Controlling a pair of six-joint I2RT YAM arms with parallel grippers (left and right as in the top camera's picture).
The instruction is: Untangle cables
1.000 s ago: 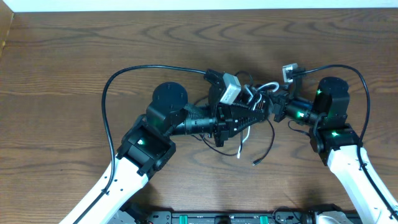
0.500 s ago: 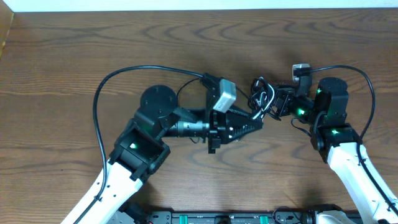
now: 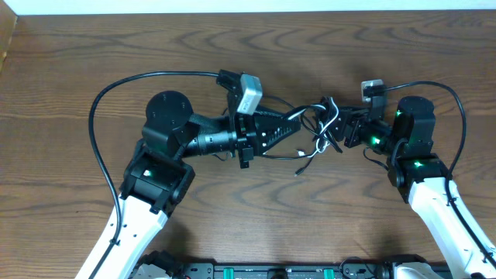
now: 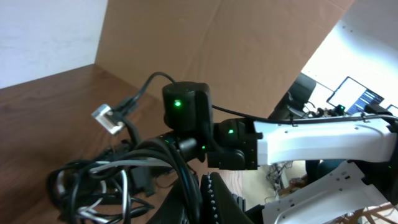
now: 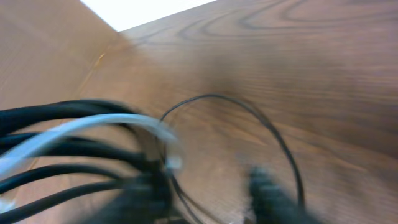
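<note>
**Cables bunched at the right gripper's tip, one strand drawn out by the left**

Cables (image 3: 322, 124), mostly black with a white cord (image 3: 332, 118) looped through them, sit in a tight knot directly against the tip of the right gripper (image 3: 342, 132), on the side facing the other arm. A loose strand (image 3: 304, 157) trails from the knot down onto the brown wooden table (image 3: 93, 46), further from the right gripper than the knot itself.

Just behind the right gripper, a grey camera box with the arm's own thick black cable (image 3: 434, 87) stands above the wrist, apart from the bunch. The left arm's grey camera box (image 3: 249, 91) lies well away from the right gripper, beyond the knot.

The left gripper (image 3: 297, 120) points at the right gripper from across the knot. In the left wrist view its fingers (image 4: 214, 199) are pressed almost together, with a black cord running down between them, so it has hold of the cables.

The right gripper is partly open, but whether it is closing cannot be told: the bunch covers its fingers from overhead, and its own wrist view is blurred, showing cords (image 5: 62, 137) crowding in close and a thin black loop (image 5: 273, 137) on the wood.
</note>
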